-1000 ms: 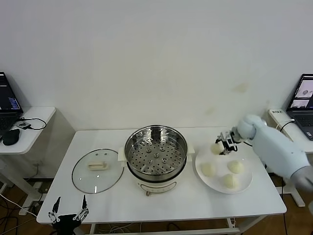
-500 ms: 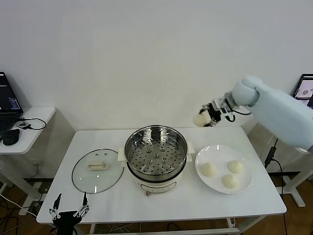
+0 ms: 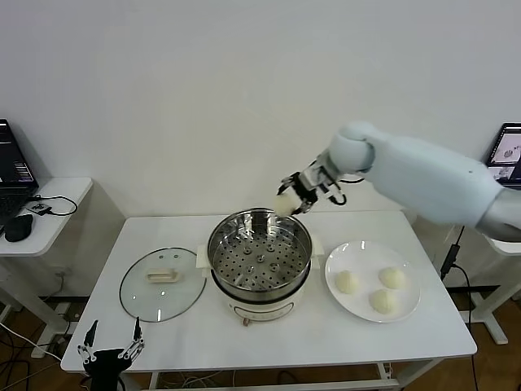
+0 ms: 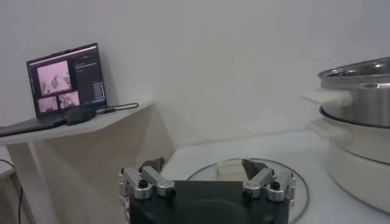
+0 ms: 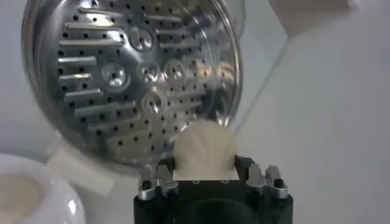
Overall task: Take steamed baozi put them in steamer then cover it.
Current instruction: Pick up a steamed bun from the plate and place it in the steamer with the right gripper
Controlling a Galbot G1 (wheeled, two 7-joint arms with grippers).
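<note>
The steamer (image 3: 260, 259) stands near the middle of the white counter (image 3: 326, 334) and serves as the landmark; going from left to right in the head view: a side desk (image 3: 41, 213) with a laptop (image 3: 12, 167) and a mouse (image 3: 18, 227) lies well to the left of the steamer; the left gripper (image 3: 110, 352) hangs low at the counter's front edge, left of the steamer and nearer than it, its fingers apart and holding nothing; the cover (image 3: 163, 283) lies flat on the counter just left of the steamer, handle up; the steamer's perforated tray shows no bun in it.

Above the steamer's far right rim the right gripper (image 3: 291, 198) holds one steamed baozi (image 3: 285, 204), fingers clamped on it, clear of the pot; to the right of the steamer a white plate (image 3: 404, 308) carries three more buns (image 3: 348, 282); farther right, another laptop (image 3: 508, 151) shows at the edge.

The left wrist view adds what the head view lacks: the steamer's side wall (image 4: 359, 91) with its cream handle, seen from counter level, the cover's rim (image 4: 256, 167) lying just past the spread fingers (image 4: 146, 181), and the laptop (image 4: 64, 82) lit on the side desk.

The right wrist view looks down at a slant: the held bun (image 5: 204, 152) sits between the gripper's fingers (image 5: 158, 179), with the perforated tray (image 5: 131, 76) below and beyond it; the bun overlaps the tray's rim.
</note>
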